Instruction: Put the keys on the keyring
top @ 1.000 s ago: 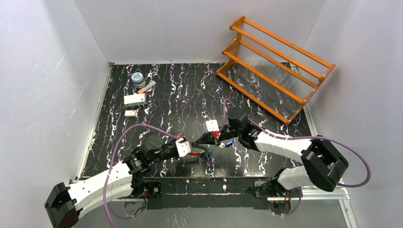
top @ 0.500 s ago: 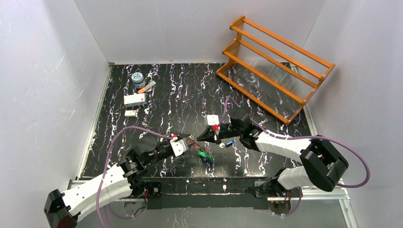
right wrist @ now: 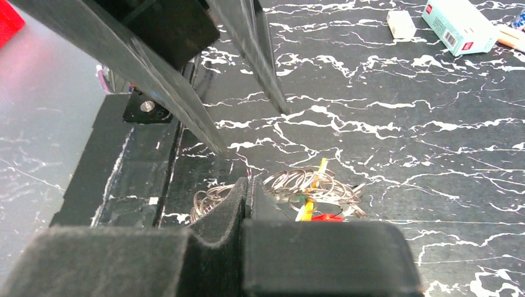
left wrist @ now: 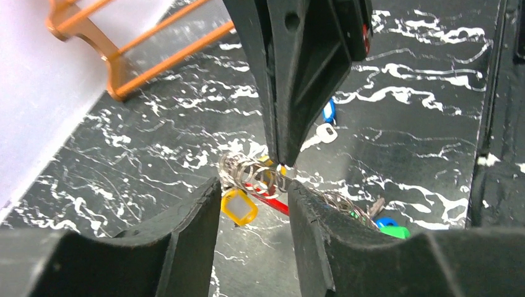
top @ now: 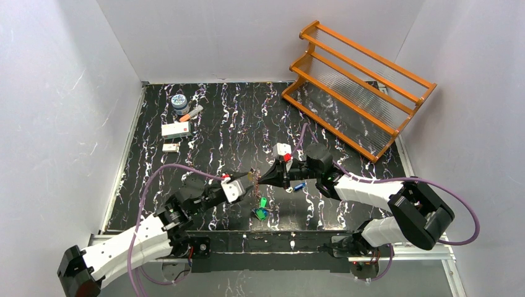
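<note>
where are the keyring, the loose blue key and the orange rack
keyring (left wrist: pixel 242 172), left wrist view, its wire coils
blue key (top: pixel 299 185), top view, its blue head
orange rack (top: pixel 359 93), top view, its middle shelf

Black marbled table (top: pixel 235 117) bears an orange rack (top: pixel 359 86), a white box (top: pixel 176 129), loose keys (top: pixel 299 186), perhaps a jar (top: pixel 179 102).

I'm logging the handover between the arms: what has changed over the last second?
The left hand opened and let go of the keyring, its fingers now apart either side of the wire. The right hand shut on the ring and holds it. The loose blue-headed key, orange rack and small boxes stayed put.
</note>
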